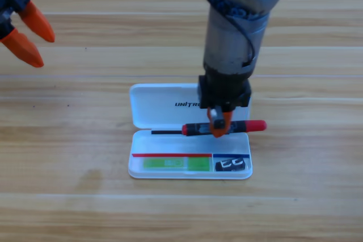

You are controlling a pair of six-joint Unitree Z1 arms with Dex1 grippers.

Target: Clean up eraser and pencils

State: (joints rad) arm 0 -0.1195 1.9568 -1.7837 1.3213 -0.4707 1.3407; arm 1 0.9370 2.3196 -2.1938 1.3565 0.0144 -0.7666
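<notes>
Left gripper (pixel 33 41): far left edge, partly cut off, only its two orange jaws and a bit of black body in view; jaws spread, holding nothing, above bare table (pixel 68 196).

White case (pixel 190 140): open, centre of the table, lid lying flat on the far side, its printed name partly hidden by the arm.

Green pencil (pixel 176 164): lying flat in the near tray, left part.

Eraser (pixel 232 165): in the near tray, right end, just beside the green pencil.

Right gripper (pixel 220 124): comes down from the top centre, pointing down, jaws closed narrow around the black-and-red pen (pixel 224 127). Pen lies lengthwise over the hinge line; its middle is hidden behind the jaws.
</notes>
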